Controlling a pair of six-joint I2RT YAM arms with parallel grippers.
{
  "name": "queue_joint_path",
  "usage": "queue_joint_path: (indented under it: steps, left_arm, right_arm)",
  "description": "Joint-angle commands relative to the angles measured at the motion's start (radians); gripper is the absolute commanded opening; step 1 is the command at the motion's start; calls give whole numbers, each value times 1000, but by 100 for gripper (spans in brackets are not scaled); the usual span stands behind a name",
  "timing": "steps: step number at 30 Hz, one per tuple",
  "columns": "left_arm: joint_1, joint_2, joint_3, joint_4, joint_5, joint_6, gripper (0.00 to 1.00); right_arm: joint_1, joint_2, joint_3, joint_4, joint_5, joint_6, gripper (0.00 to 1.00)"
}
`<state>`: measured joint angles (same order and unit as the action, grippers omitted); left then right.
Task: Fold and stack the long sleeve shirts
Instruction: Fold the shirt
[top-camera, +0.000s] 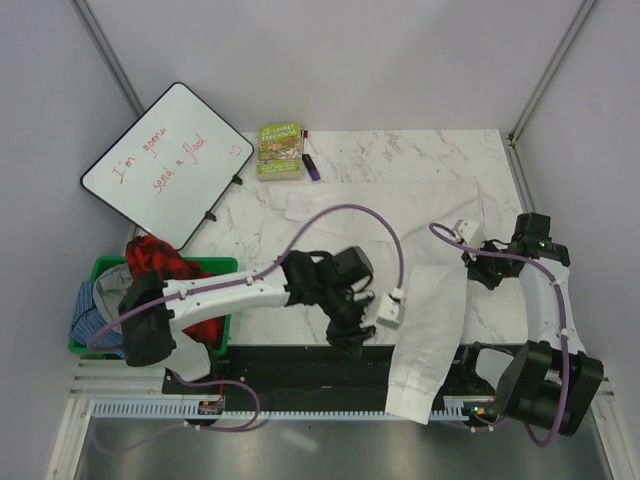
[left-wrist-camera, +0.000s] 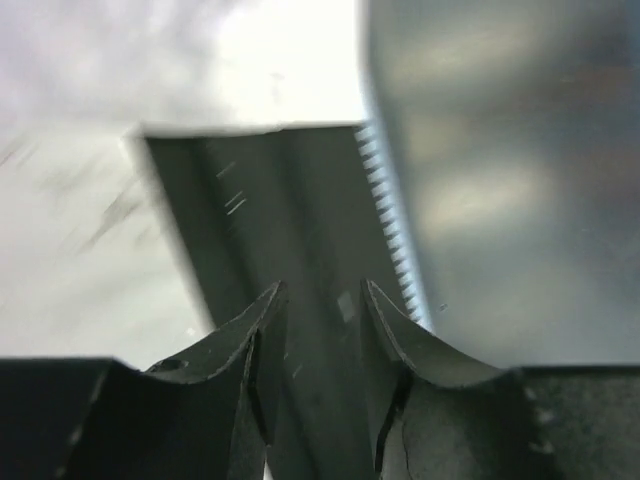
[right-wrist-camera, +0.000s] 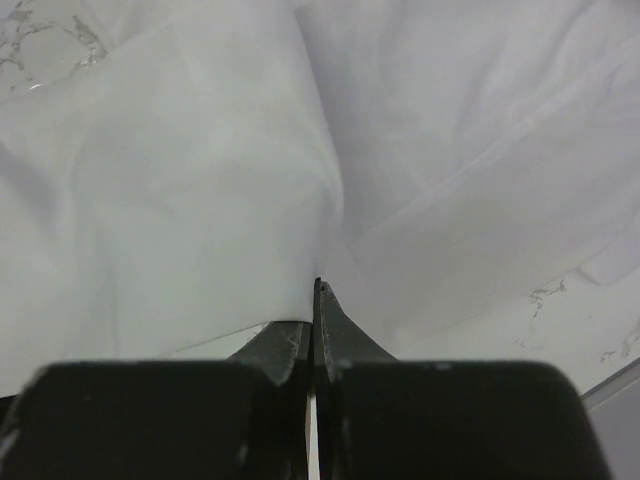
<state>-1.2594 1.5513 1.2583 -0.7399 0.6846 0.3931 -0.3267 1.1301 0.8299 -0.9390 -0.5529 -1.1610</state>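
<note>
One of the long sleeve shirts, a plain white one (top-camera: 430, 320), lies spread over the marble table, and a long part of it hangs over the near edge. The right wrist view is filled with its cloth (right-wrist-camera: 200, 180). My right gripper (top-camera: 466, 254) sits at the shirt's right side. It is shut, with a fold of the white cloth pinched at its tips (right-wrist-camera: 318, 288). My left gripper (top-camera: 350, 335) hovers left of the hanging part, apart from the cloth. Its jaws (left-wrist-camera: 320, 300) stand open over the black strip, with nothing between them.
A green basket (top-camera: 225, 265) with red and blue clothes stands at the left. A whiteboard (top-camera: 165, 165), a green book (top-camera: 280, 150) and a purple marker (top-camera: 311, 167) lie at the back. A black strip (top-camera: 290, 370) and a toothed rail (left-wrist-camera: 390, 230) run along the near edge.
</note>
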Motion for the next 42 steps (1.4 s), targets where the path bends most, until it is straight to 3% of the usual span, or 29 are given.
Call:
queue_joint_path:
  steps: [1, 4, 8, 14, 23, 37, 42]
  left_arm:
    - [311, -184, -104, 0, -156, 59, 41]
    - [411, -289, -252, 43, -319, 197, 37]
    - [489, -342, -399, 97, -421, 350, 33]
    - [594, -323, -549, 218, -479, 512, 40]
    - [623, -260, -550, 309, -476, 561, 42]
    - [624, -224, -576, 258, -427, 613, 47]
    - [624, -177, -585, 296, -491, 607, 42]
  right_arm:
    - [-2, -67, -40, -64, -42, -127, 0]
    - [-2, -87, -61, -69, -33, -141, 0]
    - [-2, -99, -69, -81, -22, -143, 0]
    - [-2, -125, -51, -103, -7, -146, 0]
    - [-2, -95, 29, -129, -13, -135, 0]
    - [-2, -82, 54, -136, -16, -121, 0]
    - [-2, -95, 67, -161, -27, -120, 0]
